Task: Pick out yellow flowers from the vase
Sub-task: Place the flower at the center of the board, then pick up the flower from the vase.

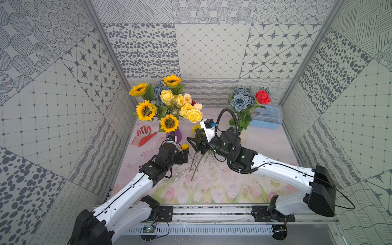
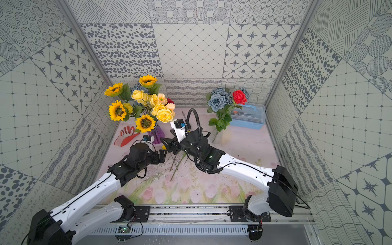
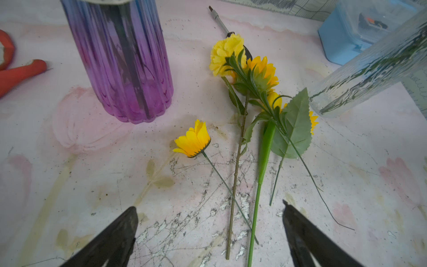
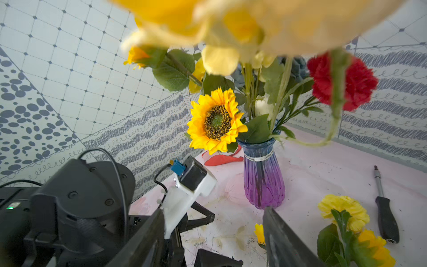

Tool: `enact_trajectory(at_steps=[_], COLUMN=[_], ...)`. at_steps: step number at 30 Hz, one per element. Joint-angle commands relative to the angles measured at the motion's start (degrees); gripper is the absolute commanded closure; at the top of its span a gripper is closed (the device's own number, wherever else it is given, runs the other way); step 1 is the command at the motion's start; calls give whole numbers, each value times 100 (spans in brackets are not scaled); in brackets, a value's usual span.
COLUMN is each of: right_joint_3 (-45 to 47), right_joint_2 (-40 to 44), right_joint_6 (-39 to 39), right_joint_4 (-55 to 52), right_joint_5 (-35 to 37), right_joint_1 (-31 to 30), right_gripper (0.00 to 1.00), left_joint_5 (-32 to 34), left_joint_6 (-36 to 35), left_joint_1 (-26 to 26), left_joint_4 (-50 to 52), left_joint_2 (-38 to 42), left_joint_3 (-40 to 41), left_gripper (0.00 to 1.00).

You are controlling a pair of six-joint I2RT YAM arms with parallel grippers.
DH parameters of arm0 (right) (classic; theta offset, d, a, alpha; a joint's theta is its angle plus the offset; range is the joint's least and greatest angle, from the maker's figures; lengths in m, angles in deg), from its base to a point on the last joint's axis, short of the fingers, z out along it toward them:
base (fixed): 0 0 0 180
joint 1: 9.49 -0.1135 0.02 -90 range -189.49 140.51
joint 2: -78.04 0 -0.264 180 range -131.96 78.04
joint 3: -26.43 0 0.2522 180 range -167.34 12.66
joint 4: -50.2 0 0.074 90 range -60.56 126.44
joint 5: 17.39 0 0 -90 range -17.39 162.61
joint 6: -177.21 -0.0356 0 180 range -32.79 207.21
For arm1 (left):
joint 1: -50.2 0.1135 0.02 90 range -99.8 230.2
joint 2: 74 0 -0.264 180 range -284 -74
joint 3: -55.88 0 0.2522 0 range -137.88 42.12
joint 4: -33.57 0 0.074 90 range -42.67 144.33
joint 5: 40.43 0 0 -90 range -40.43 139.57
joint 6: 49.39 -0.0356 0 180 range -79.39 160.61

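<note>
Left pincer [image 3: 209, 205] stood wide open and empty above the pink floral-printed tabletop [image 3: 69, 185]. The ends of the loose stems showed between its fingers. Right pincer [image 4: 212, 209] was likewise parted, with nothing between its jaws. Lying on the tabletop beside the purple ribbed glass vase [image 3: 122, 69] were a ruffled yellow carnation [image 3: 227, 54], a face-down sunflower [image 3: 263, 71] and a small yellow daisy-like bloom [image 3: 194, 141]. Four upright sunflowers [image 1: 146, 110] and several pale yellow roses [image 1: 194, 115] stood in the vase.

yellow blooms [image 4: 242, 25] blurred, purple vase [image 3: 120, 57] top cropped
</note>
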Motion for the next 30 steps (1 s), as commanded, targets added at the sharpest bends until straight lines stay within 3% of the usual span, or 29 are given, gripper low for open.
enact_trajectory(at_steps=[1, 9, 13, 20, 24, 27, 30], right_joint_3=[16, 1003, 1495, 1962, 2099, 2153, 2201], right_joint_2=[-65, 400, 706, 1129, 1266, 1338, 1425], right_joint_6=[101, -191, -311, -391, -417, -417, -417], right_joint_4=[314, 319, 380, 386, 402, 379, 321], right_joint_5=[66, 305, 396, 519, 540, 529, 519], right_joint_1=[-23, 20, 39, 90, 109, 131, 152], right_gripper=[31, 32, 31, 31, 31, 31, 31], left_joint_5=[390, 1273, 1806, 1882, 1505, 1407, 737], left_joint_6=[-77, -710, -1122, -1810, -1858, -1800, -1446], left_joint_1=[74, 73, 80, 117, 371, 837, 1628], left_joint_4=[-167, 702, 617, -447, -788, -934, -999], left_joint_2=[799, 2284, 2579, 2003, 1403, 1083, 804], left_joint_3=[25, -588, -800, -1223, -1591, -1784, -1911], left_gripper=[2, 2, 2, 2, 2, 2, 2])
